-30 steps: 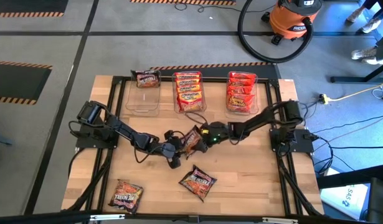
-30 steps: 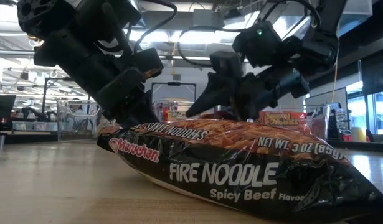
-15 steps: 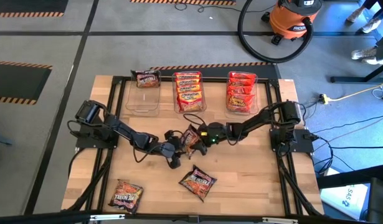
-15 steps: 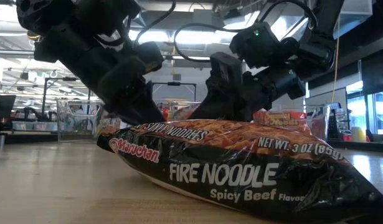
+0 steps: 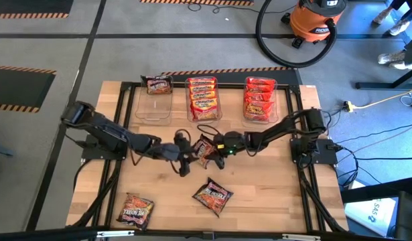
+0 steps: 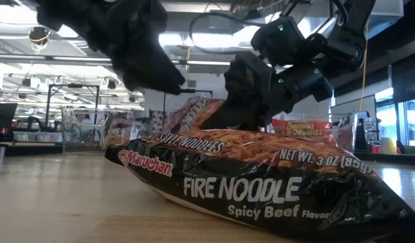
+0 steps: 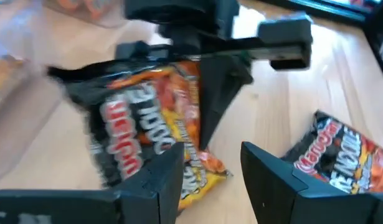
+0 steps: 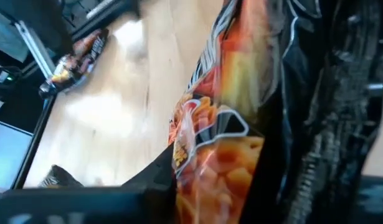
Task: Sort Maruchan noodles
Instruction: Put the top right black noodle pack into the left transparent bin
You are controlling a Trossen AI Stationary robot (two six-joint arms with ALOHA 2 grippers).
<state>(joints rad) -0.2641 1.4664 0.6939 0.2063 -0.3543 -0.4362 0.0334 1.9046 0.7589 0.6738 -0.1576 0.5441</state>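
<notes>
While it hangs over the middle of the worktop (image 5: 286,201), the thing: one dark packet (image 5: 206,148) of Maruchan noodles, lifted up and tilted.
Who holds it: the right gripper (image 5: 214,146); its jaws are clamped on one end of the dark packet.
Other arm: the left gripper (image 7: 210,163) sits just beside the packet, jaws apart and holding nothing.
Which way it lies: from the left jaws the packet is straight ahead, just past the tips.
Long side: it seems to run from back to front, across the line between the grippers, but the close views are blurry.
Where it should go: likely the left tub (image 5: 154,110) at the back, which has one dark packet in it.
What the move turns on: that tub is behind the packet and on the left arm's side, so the left arm can take the packet from the right and place it.
Nearer arm: the left one is closer to that tub.
Not sorted yet: two more packets (image 5: 213,195) (image 5: 135,209) on the front of the worktop.
</notes>
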